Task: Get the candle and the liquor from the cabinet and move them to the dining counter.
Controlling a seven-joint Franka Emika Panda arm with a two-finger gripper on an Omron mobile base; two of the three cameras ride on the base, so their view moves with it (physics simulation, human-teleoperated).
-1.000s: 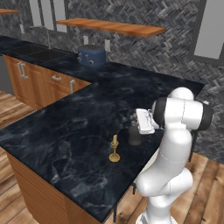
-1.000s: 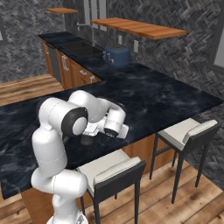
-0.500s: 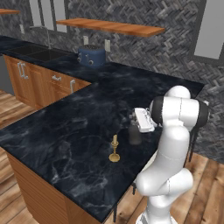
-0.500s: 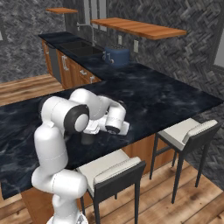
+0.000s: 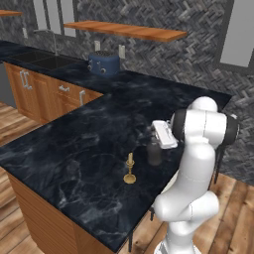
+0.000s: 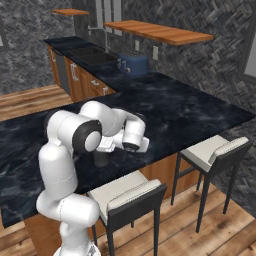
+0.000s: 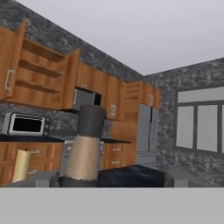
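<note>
The liquor (image 5: 154, 153), a dark bottle, stands upright on the black dining counter (image 5: 74, 149) near its right edge. My gripper (image 5: 157, 145) hangs around its upper part. In the hand view the bottle's neck (image 7: 86, 151) and dark cap rise between my fingertips, which sit wide apart and clear of it, so my gripper (image 7: 109, 179) is open. The candle (image 5: 130, 170) stands in its brass holder a little to the bottle's left on the counter, and its cream stick (image 7: 21, 165) also shows at the left of the hand view. Across the room the cabinet (image 7: 39, 74) has its doors open and its shelves bare.
Two stools (image 6: 131, 194) (image 6: 220, 150) stand at the counter's near edge beside my base. A blue toaster (image 5: 104, 63) and a sink (image 5: 44, 60) are at the far side. A microwave (image 7: 26, 124) sits under the cabinet.
</note>
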